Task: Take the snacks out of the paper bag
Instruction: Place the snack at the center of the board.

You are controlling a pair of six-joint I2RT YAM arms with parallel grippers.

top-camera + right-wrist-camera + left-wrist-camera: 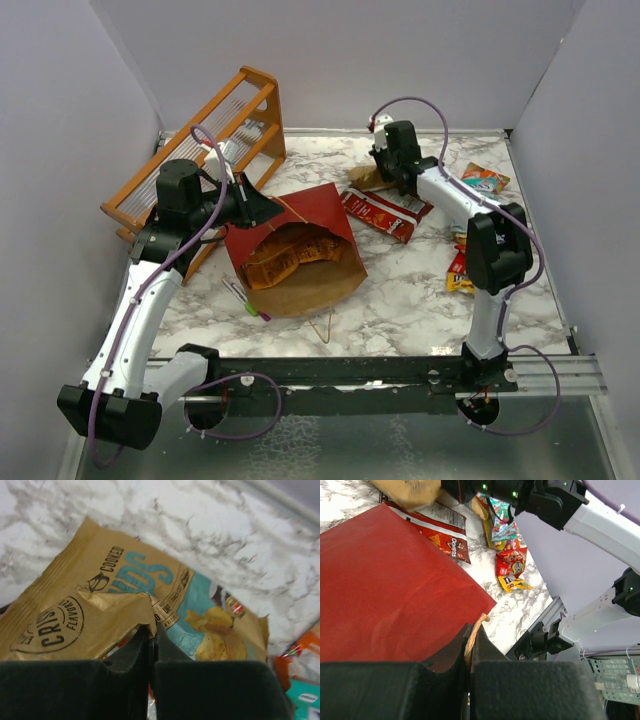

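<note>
Both closed: left pincer [470, 636] pinches paper bag [385, 590] handle, right pincer [151, 630] tan packet [95, 597].

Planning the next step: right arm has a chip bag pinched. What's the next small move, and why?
Probably open the right gripper and drop the tan chip packet: it is already out over the marble table, clear of the paper bag. The left gripper holds the bag's handle, and an orange packet waits inside.
</note>
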